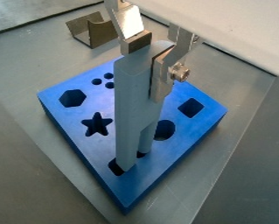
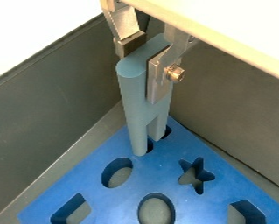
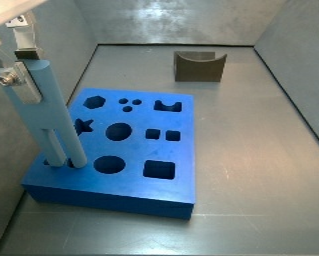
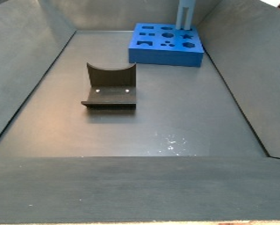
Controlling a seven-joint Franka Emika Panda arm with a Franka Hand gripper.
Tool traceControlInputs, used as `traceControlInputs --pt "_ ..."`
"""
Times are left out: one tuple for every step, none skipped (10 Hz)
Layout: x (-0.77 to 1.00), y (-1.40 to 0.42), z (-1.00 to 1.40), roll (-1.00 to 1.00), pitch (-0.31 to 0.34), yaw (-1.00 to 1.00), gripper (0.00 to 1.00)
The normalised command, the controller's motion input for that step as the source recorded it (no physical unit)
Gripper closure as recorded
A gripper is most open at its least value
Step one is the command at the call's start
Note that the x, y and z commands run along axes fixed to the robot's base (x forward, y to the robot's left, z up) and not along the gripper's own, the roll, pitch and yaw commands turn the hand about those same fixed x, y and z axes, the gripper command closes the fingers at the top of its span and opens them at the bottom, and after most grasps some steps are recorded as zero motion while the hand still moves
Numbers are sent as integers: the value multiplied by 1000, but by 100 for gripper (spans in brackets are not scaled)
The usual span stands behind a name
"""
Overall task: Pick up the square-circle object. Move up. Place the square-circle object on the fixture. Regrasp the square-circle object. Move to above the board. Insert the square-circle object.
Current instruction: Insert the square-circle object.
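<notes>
Square-circle object (image 1: 133, 105) stands upright, its lower end at but not yet in the holes at a corner of the board (image 3: 169, 170), its top pinched between the gripper (image 1: 153, 54) jaws; the fixture (image 3: 198, 66) sits well apart

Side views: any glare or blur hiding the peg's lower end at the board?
In a side view, glare washes the back wall only; the square-circle object shows clearly at the board, gripper at its top. In the other, the fixture is sharp; the peg is small, cropped.
</notes>
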Motion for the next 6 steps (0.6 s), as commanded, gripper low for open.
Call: traceControlInputs --pt "-326 114 -137 -83 0 0 100" --pt "-374 194 -131 -103 0 0 100" --pt "-357 131 -106 -154 0 0 100" --pt "-289 0 -111 -326 0 0 100" --pt "-260 -3 -94 -394 6 0 100" --pt "-186 -57 -103 -317 14 0 100"
